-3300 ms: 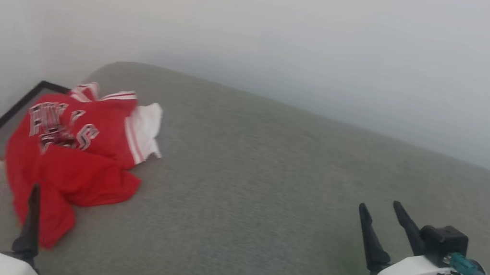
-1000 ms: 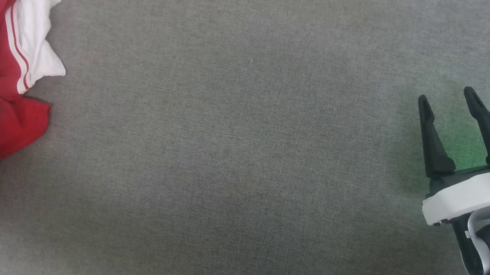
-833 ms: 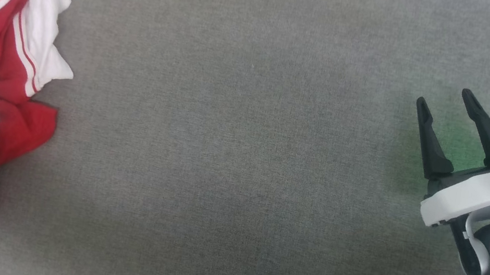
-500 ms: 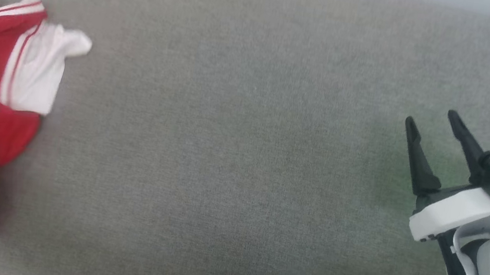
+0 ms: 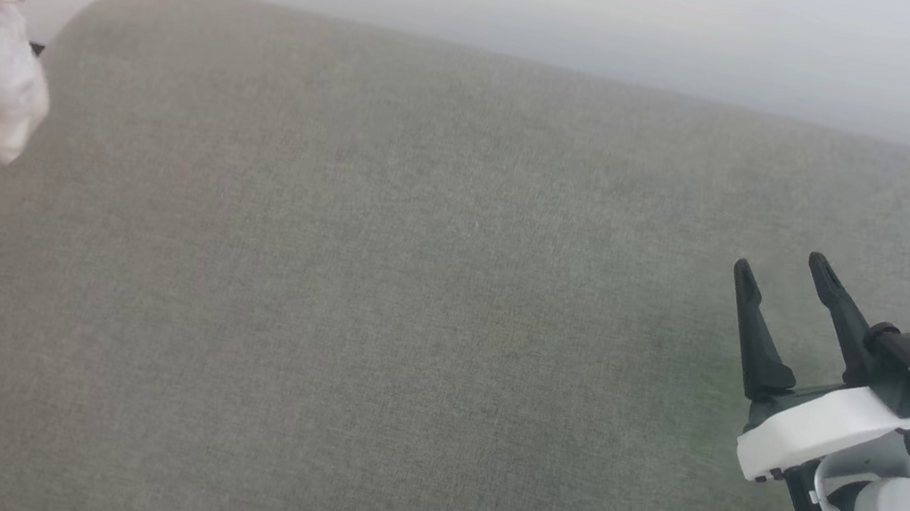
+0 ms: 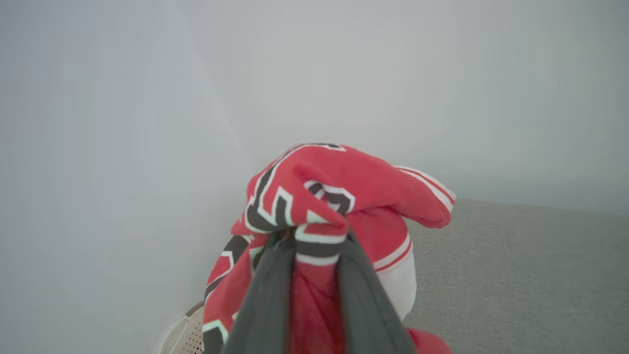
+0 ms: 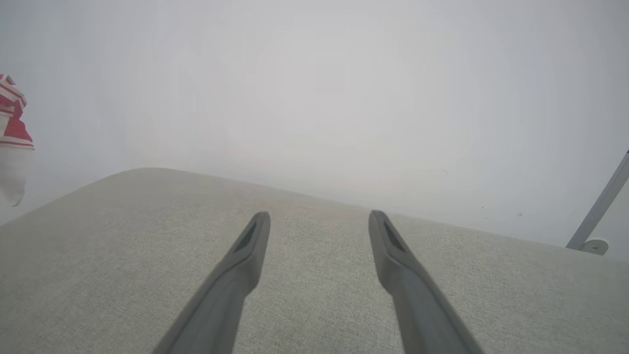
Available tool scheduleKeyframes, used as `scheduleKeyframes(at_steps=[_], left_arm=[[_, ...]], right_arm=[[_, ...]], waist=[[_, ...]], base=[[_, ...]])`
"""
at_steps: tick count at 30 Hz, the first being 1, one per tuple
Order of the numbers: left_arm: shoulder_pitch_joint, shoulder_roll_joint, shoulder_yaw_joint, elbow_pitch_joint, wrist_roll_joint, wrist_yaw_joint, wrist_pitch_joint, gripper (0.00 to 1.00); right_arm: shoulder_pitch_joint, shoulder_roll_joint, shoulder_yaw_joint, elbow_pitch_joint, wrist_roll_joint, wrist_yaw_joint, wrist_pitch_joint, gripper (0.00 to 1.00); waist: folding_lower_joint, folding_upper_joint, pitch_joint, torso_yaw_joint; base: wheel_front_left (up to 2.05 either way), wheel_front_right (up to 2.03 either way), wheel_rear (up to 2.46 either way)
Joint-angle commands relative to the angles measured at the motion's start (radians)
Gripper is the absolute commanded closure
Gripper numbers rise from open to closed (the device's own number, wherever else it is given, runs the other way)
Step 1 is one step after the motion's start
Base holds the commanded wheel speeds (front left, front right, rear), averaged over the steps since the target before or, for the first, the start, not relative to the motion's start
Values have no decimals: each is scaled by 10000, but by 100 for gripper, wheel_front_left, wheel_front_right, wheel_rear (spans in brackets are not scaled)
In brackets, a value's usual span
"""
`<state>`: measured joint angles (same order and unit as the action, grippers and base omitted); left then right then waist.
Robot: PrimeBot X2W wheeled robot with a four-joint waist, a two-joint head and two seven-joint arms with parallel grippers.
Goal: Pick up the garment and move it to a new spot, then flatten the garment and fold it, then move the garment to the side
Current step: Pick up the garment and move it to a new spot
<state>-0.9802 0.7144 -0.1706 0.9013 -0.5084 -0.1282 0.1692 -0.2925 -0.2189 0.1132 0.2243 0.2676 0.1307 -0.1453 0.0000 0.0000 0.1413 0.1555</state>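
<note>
The garment (image 6: 344,182), a red jersey, is held bunched above the left end of the grey cushion (image 5: 414,286), pinched in the left gripper (image 6: 314,241). The right gripper (image 5: 781,261) is spread wide, empty. Only a small fold is gripped, so the cloth could be shaken loose.

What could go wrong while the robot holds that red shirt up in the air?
The left gripper pinches just one bunched fold of the red shirt, so it might slip free. The shirt hangs by the left edge of the gray surface, so a drop could land off it. It is crumpled, and the open right gripper is far away, so it may land in a heap.
</note>
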Motion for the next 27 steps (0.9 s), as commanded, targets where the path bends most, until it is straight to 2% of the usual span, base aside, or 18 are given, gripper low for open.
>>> scheduleKeyframes(at_steps=[1,10,15,22,27], left_arm=[[-79,55,-75,-217,-121,-24,96,100],[336,609,-351,-2977,-597,-16,1549,100],[981,738,-319,-5443,-954,478,2829,100],[1820,566,-470,-8441,-1276,1324,4108,100],[2173,295,-742,-9865,-1418,1717,4641,100]], right_arm=[[57,41,-23,16,60,1,-96,0],[300,190,-236,224,40,1,-351,0],[417,163,-582,273,-29,1,-442,0],[369,92,-1141,258,-219,1,-508,0],[246,127,-1497,218,-407,1,-491,0]], waist=[[0,0,-183,-30],[0,0,-837,-284],[0,0,-1056,-721],[0,0,-966,-1521],[0,0,-752,-2236]], base=[[0,0,0],[0,0,0],[0,0,0],[0,0,0],[0,0,0]])
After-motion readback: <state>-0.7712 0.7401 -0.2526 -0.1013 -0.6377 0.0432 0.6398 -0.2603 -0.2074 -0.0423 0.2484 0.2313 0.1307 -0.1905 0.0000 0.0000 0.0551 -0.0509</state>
